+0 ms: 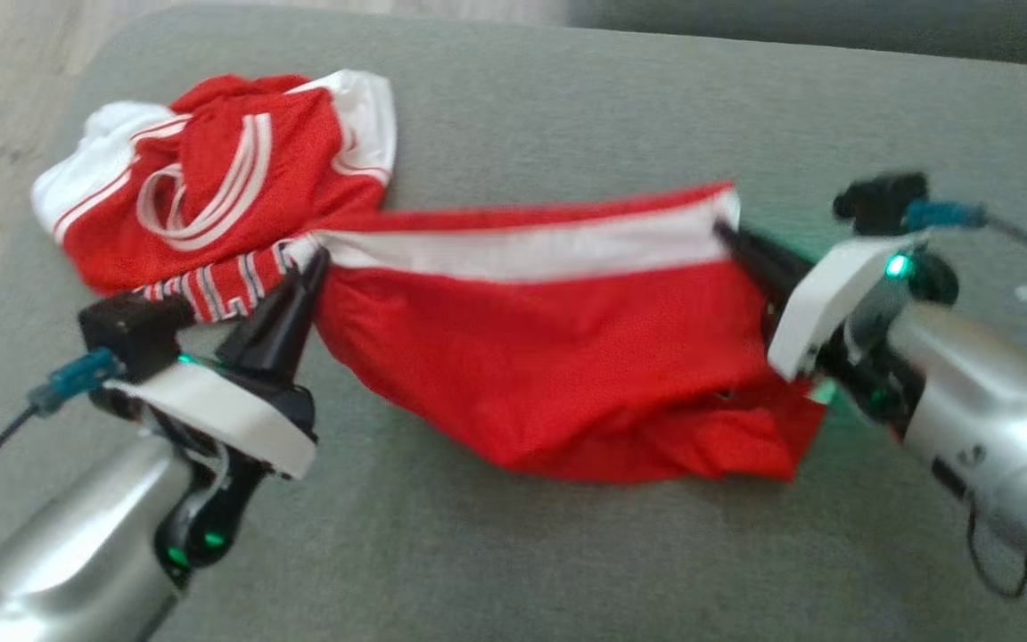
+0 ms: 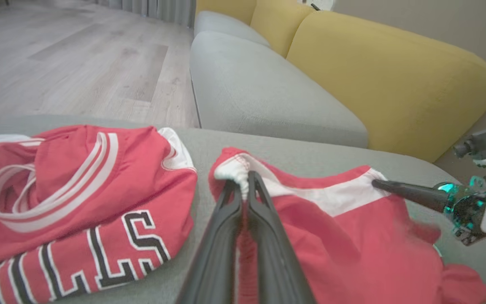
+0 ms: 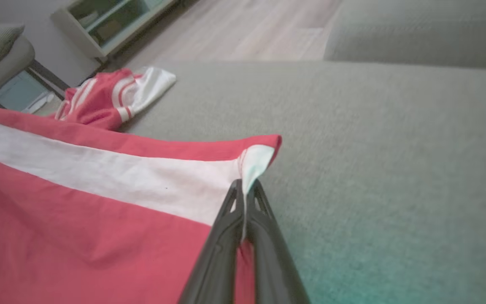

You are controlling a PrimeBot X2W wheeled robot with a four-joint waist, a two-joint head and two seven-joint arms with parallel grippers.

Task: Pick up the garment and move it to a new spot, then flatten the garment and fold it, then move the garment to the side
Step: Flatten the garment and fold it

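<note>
A red garment point(image 1: 549, 374) with a white band hangs stretched between my two grippers, just above the grey cushion point(image 1: 567, 107). My left gripper point(image 1: 317, 259) is shut on the garment's left corner. In the left wrist view the bunched white hem sits between that gripper's point(image 2: 245, 181) tips. My right gripper point(image 1: 723, 230) is shut on the right corner of the white band. The right wrist view has the cloth point(image 3: 78, 219) pinched at that gripper's point(image 3: 245, 185) tips. The lower red part sags and touches the cushion.
A second red and white jersey point(image 1: 228, 178) with lettering lies crumpled on the cushion's far left, close to my left gripper. Yellow backrests point(image 2: 386, 76) stand behind another grey seat point(image 2: 260, 93). Wooden floor point(image 2: 57, 55) lies beyond the cushion's left edge.
</note>
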